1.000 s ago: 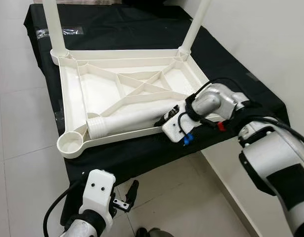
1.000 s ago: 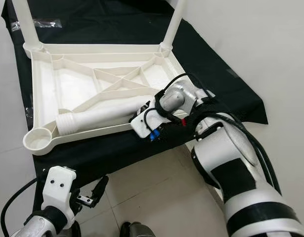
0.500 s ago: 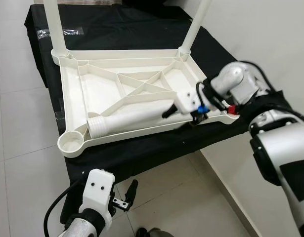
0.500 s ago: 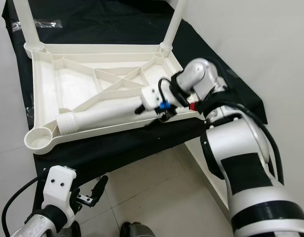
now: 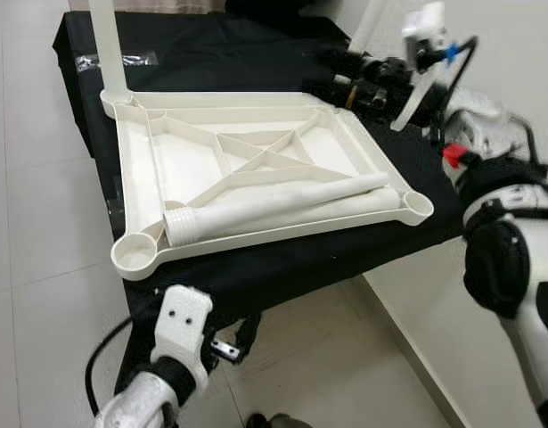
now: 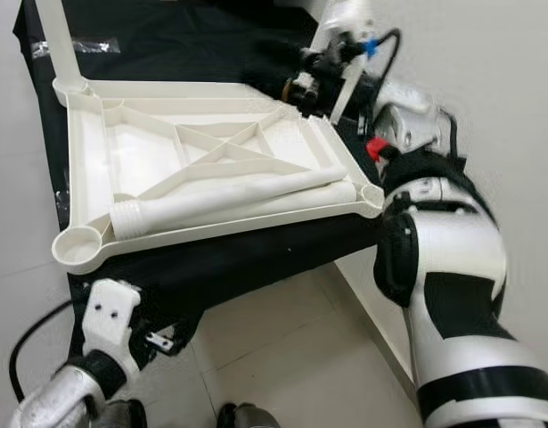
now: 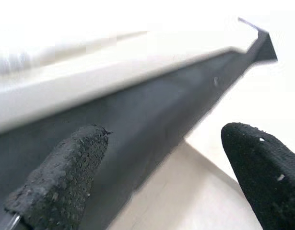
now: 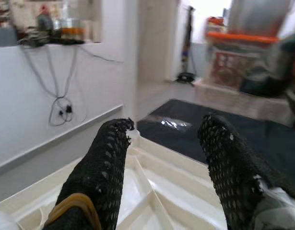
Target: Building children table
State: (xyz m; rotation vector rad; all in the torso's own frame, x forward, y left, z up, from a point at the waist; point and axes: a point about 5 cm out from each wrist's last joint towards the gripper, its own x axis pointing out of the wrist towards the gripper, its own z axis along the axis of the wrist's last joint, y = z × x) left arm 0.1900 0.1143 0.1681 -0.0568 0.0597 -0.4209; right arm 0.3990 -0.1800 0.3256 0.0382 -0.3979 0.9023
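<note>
While the white table top (image 5: 256, 169) lies upside down on the black cloth (image 5: 211, 53), the right gripper (image 6: 300, 85) has gone up and away from it. A moment ago it was down at the near right edge of the table top, touching the loose leg (image 5: 274, 205). Now it hangs over the far right corner, and its two black fingers (image 8: 106, 163) are spread apart with nothing between them. The loose leg has been let go. It lies flat inside the table top, along the near edge, with its ridged end near the near left corner cup (image 5: 135, 254). Two legs already stand up at the far corners: the far left leg (image 5: 104, 45) and the far right leg (image 5: 367, 27). The near left corner cup and the near right corner cup (image 5: 416, 207) have no legs yet, so the build looks about half done. The left gripper (image 7: 152, 167) hangs low, below the near edge of the table top, with its fingers wide apart and holding nothing. The table top reaches almost to the near edge of the cloth, and its near left corner sticks out over it, so a hard push there could tip it off. Above the middle of the table top there is plenty of room for an arm, but the right gripper is close to the far right leg and could bump it.
</note>
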